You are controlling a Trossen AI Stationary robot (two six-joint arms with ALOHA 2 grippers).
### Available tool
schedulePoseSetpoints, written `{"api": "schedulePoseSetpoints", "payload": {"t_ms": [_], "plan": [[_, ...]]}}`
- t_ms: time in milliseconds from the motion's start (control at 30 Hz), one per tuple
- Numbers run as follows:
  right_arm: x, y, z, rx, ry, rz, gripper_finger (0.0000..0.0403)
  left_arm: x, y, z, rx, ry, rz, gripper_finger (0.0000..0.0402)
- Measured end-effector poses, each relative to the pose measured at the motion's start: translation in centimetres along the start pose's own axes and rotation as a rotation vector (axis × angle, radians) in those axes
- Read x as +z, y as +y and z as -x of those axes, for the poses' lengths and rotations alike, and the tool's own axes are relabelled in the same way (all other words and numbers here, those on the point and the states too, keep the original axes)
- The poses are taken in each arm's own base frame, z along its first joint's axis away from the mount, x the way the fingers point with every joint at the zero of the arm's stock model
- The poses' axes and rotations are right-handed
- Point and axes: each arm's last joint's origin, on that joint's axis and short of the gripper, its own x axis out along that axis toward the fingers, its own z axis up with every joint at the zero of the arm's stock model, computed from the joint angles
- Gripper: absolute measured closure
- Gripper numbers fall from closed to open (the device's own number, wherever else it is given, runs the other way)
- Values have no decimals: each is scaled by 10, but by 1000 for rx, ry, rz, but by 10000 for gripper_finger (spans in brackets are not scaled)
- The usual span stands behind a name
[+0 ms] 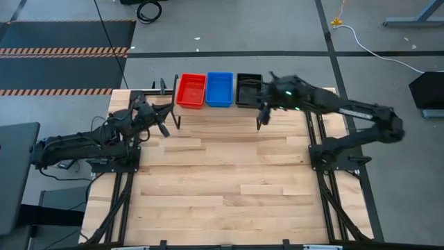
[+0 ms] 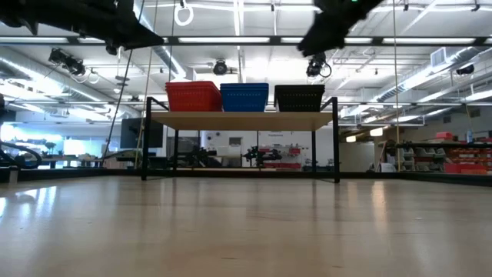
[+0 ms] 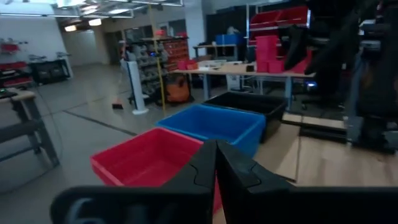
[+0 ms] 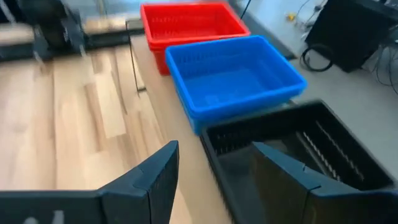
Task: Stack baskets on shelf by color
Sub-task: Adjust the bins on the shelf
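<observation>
The shelf (image 2: pixel 238 120) is standing at the far edge of the counter (image 1: pixel 229 180), its plank top resting on thin black legs. 3 basket stacks are sitting side by side on it, touching or nearly so: the red baskets (image 1: pixel 191 91) at the left-arm end, the blue baskets (image 1: pixel 219 89) in the middle, the black baskets (image 1: pixel 248 89) at the right-arm end. How many baskets are nested in each stack cannot be told.

The left gripper (image 1: pixel 161 122) is hanging above the counter just beside the shelf's red end, not touching anything. In the left wrist view its 2 fingers (image 3: pixel 200 167) are pressed together, holding nothing, with the red baskets lying directly beyond them.

The right gripper (image 1: pixel 263 117) is hovering in front of the black baskets, close to the shelf's front edge. In the right wrist view its fingers (image 4: pixel 163 171) are spread wide with nothing between them, and the black baskets are lying just past the fingertips.

The rest of the counter surface is showing bare wooden planks.
</observation>
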Motion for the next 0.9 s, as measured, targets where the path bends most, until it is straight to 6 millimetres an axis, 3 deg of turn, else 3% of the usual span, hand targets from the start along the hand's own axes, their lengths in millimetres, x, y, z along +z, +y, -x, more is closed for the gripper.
{"api": "schedulePoseSetpoints", "payload": {"t_ms": [233,367,600,900], "plan": [[58,7,-54,118,75,118,199,-5,7,-6,-20,36,-11,368],[80,9,-80,113,131,180,197,-14,8,-17,-55,98,-25,361],[93,13,-122,91,211,266,197,-26,18,-39,-24,156,-64,360],[89,8,-151,37,350,301,197,5,31,-66,-64,104,-80,360]]}}
